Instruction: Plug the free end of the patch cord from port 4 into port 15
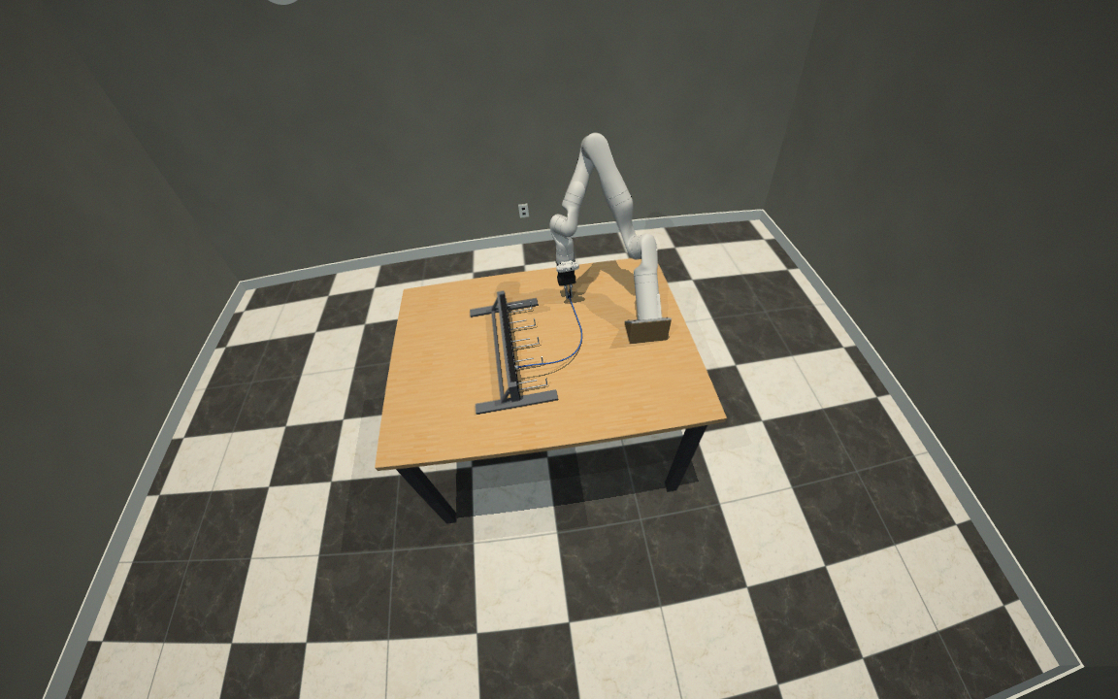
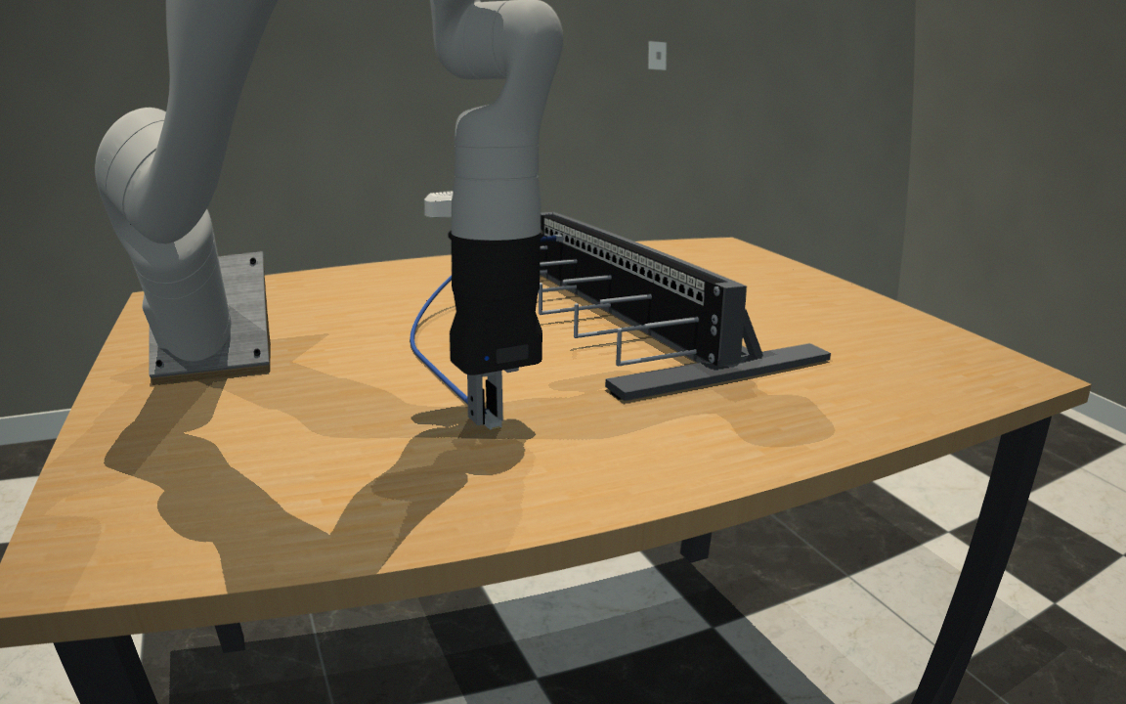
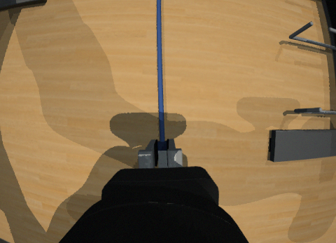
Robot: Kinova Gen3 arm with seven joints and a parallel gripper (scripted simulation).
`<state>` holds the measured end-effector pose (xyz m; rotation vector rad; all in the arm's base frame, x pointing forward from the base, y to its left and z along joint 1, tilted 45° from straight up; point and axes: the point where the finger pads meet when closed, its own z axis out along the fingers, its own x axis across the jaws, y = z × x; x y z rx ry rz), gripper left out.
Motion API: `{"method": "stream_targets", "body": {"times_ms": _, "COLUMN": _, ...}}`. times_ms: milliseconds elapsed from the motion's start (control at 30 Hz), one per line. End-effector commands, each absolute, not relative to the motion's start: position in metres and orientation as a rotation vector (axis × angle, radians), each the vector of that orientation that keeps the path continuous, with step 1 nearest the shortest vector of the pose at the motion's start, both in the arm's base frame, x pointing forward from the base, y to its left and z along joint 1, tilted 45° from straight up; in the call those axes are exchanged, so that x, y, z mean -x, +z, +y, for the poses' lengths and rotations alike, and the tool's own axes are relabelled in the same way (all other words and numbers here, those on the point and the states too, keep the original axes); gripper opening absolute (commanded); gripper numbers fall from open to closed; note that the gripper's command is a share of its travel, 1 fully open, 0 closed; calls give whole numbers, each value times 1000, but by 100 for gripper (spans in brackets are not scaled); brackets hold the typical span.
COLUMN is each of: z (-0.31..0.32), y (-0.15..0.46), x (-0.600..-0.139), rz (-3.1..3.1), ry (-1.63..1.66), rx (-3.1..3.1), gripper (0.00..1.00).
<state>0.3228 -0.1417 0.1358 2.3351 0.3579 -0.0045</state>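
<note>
- The tool [image 2: 487, 411] is seen closed on the plug [image 3: 162, 155] of the patch cord [image 3: 159, 66], low at the tabletop [image 2: 724, 455].
- The cord's length is trailed away from the tool.
- The rack [image 2: 637, 271] is seen beyond, port 15 facing the tool's side, judged the next heading.

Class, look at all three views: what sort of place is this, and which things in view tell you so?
Probably a robotics test room set up for network cabling: a bare grey-walled room with a checkered floor, a robot arm bolted to a wooden table, and a freestanding patch-panel rack with a blue patch cord.
</note>
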Motion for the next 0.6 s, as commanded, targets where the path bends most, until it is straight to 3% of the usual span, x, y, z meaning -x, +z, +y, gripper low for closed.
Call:
{"method": "stream_targets", "body": {"times_ms": 0, "z": -141, "y": 136, "x": -323, "rz": 359, "ry": -3, "rx": -2335, "gripper": 0}}
{"method": "stream_targets", "body": {"times_ms": 567, "z": -138, "y": 139, "x": -323, "rz": 359, "ry": -3, "rx": -2335, "gripper": 0}}
